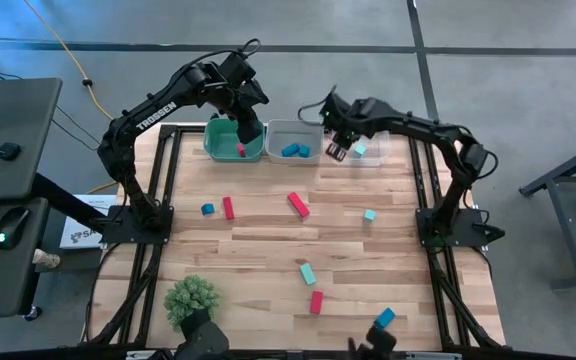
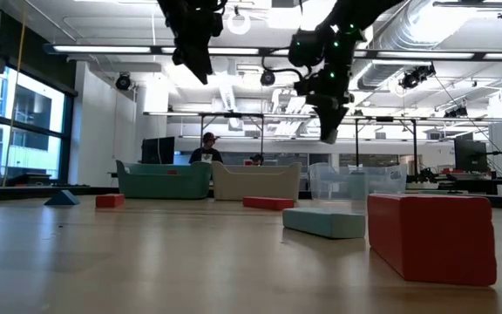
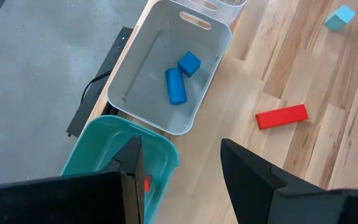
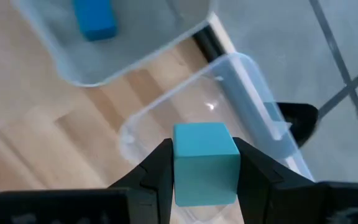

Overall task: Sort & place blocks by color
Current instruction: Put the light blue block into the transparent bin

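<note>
My right gripper point(image 4: 205, 163) is shut on a light teal cube point(image 4: 205, 149) and hangs above the clear bin point(image 4: 253, 81) at the table's far edge; in the high view it shows beside that bin point(image 1: 338, 147). My left gripper point(image 3: 182, 155) is open above the teal bin point(image 3: 98, 155), which holds a red block point(image 3: 146, 183). The white bin point(image 3: 166, 68) holds two blue blocks point(image 3: 176, 86). Loose on the table lie red blocks point(image 1: 298, 204), point(image 1: 228, 207), point(image 1: 316, 302), teal blocks point(image 1: 369, 215), point(image 1: 308, 273) and blue blocks point(image 1: 207, 209), point(image 1: 384, 318). My right gripper pinches the light teal cube between its two fingers, one finger point(image 4: 157, 171) on each of two opposite side faces point(image 4: 182, 165). The cube is lifted clear and hangs over the clear bin.
Three bins stand in a row along the far edge: teal point(image 1: 230, 141), white point(image 1: 293, 140), clear point(image 1: 370, 151). A green spiky plant ball point(image 1: 192, 297) sits near the table's near left corner. People sit at desks in the room beyond the table point(image 2: 207, 148).
</note>
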### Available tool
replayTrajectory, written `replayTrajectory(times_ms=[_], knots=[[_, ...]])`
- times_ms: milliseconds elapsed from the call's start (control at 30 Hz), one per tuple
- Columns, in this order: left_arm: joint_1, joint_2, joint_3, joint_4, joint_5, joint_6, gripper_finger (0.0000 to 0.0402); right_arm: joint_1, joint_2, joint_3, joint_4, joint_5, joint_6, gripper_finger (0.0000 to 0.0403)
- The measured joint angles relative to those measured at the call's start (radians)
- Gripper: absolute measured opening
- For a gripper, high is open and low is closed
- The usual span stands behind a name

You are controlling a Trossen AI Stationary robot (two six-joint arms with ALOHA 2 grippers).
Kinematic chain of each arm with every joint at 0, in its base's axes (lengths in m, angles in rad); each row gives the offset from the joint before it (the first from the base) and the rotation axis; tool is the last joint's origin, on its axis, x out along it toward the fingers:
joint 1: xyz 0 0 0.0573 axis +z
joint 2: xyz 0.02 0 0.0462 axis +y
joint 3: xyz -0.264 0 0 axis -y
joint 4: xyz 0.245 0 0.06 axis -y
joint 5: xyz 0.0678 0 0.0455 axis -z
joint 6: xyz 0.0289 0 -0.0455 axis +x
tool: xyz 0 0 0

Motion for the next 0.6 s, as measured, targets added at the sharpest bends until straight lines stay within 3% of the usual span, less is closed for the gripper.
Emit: replayTrajectory(times_ms=[167,600], knots=[[0.0,0.0,0.0,0.001,0.0,-0.006,0.0131,-0.108,0.0,-0.002,0.006,-0.092,0.02,0.0107],[0.0,0.0,0.0,0.03,0.0,-0.029,0.0131,-0.288,0.008,-0.003,0.014,-0.197,0.183,0.0107]])
